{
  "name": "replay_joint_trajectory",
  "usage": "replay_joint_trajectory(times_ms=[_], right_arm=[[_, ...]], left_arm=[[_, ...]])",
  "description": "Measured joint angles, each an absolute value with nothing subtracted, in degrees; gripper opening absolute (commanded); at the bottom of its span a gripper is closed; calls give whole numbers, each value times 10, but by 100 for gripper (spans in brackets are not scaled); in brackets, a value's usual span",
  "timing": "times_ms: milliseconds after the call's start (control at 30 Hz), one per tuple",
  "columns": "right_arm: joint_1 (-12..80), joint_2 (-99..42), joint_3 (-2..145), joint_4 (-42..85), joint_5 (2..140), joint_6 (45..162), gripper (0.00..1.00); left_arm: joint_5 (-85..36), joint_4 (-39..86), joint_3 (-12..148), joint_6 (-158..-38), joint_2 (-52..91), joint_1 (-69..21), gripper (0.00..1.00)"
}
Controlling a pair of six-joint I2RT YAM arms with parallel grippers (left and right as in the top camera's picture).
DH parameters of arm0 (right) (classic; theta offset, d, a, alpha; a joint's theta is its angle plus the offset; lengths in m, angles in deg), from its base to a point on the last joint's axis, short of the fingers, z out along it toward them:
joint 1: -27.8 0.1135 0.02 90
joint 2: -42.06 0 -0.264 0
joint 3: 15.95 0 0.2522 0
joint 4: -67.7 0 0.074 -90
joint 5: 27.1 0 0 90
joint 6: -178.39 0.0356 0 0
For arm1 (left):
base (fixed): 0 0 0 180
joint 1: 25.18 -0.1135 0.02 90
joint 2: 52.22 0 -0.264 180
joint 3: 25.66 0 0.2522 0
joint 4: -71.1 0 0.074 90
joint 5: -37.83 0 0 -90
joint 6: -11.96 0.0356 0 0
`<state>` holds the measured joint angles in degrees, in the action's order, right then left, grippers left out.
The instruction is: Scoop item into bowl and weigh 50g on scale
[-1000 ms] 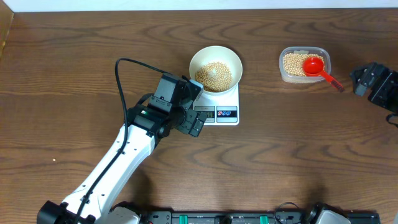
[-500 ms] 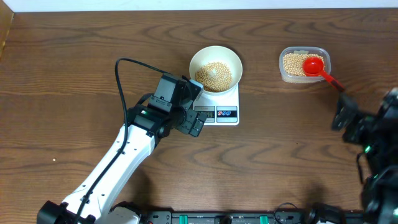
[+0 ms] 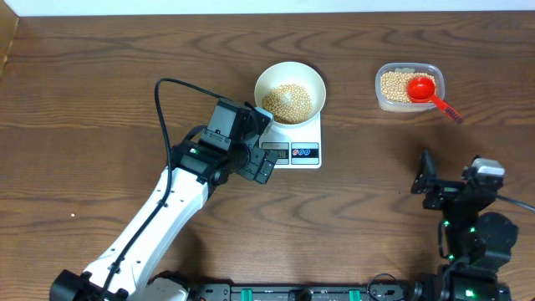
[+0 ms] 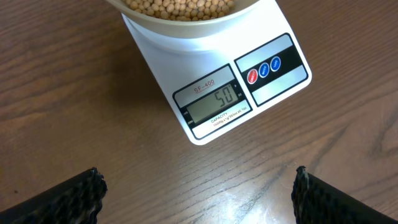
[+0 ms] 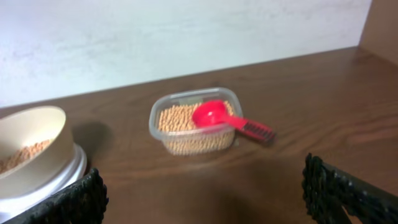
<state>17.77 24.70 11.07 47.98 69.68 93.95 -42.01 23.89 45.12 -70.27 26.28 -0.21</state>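
Observation:
The white bowl [image 3: 289,92] stands on the white scale [image 3: 294,149] and holds a heap of tan beans [image 3: 288,102]. In the left wrist view the scale's display [image 4: 214,102] reads 50, with the bowl [image 4: 186,22] and beans [image 4: 180,6] at the top edge. My left gripper [image 3: 262,149] is open and empty, just left of the scale's front; it also shows in the left wrist view [image 4: 198,186]. My right gripper [image 3: 425,180] is open and empty at the front right, apart from everything; it also shows in the right wrist view [image 5: 205,186].
A clear plastic container [image 3: 409,86] of beans stands at the back right with a red scoop [image 3: 426,90] lying in it, handle over the rim. Both show in the right wrist view, container [image 5: 186,140] and scoop [image 5: 214,115]. A black cable [image 3: 163,109] loops off the left arm.
My right arm has drawn back from the table's right edge toward the front right, with its gripper open and empty. The left arm, bowl and scale have not moved.

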Motion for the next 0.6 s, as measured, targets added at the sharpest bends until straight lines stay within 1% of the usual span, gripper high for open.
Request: replay_joint_trajectory(times_ms=[100,233,467,600], right_arm=[[185,278,65,507,692,939,99],[187,320,30,511,690,939,99],[187,393,-13,500,689,939,99],[187,412,-16,501,684,939,99]], left_arm=[[-420,239,451,-703,263,-2,98],[-420,238,451,-703,263,-2,98],[-420,238,451,-703,263,-2,98],[-420,238,451,-703,263,-2,98]])
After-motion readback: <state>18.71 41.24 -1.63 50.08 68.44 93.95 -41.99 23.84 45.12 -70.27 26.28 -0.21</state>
